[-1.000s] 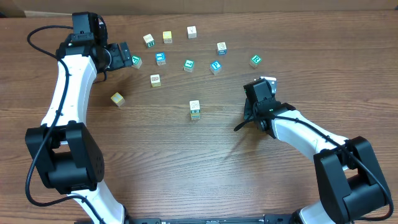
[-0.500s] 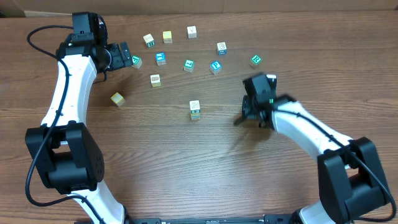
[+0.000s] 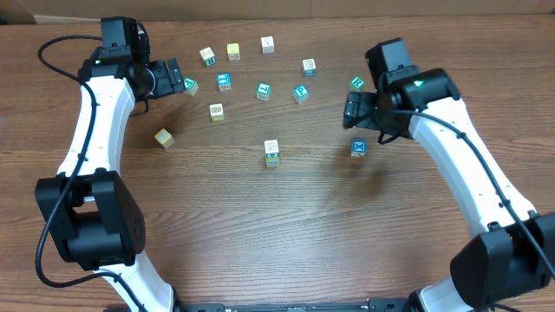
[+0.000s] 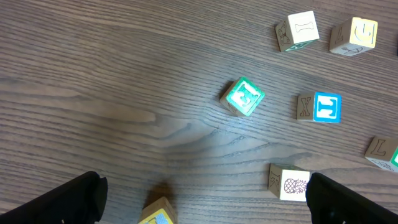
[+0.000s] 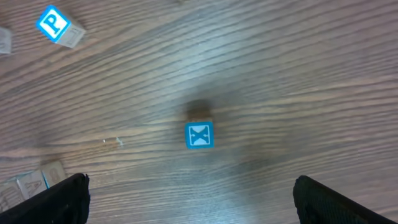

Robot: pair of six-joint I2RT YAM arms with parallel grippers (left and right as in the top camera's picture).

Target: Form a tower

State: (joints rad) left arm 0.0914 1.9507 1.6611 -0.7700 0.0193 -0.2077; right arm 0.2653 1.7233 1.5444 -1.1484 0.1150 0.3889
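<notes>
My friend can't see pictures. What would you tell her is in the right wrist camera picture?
A small blue cube with a white X sits mid-picture, seen from above against the brown wooden table, with the right gripper open wide and touching nothing. A blue P cube lies top left, and pale cubes peek in bottom left.

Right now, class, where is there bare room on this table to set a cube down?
Free: the wide bare wood on the near side of the small stack and the blue X cube; also the gap between those two. Crowded: the far cluster of loose cubes between the left gripper and right gripper.
</notes>
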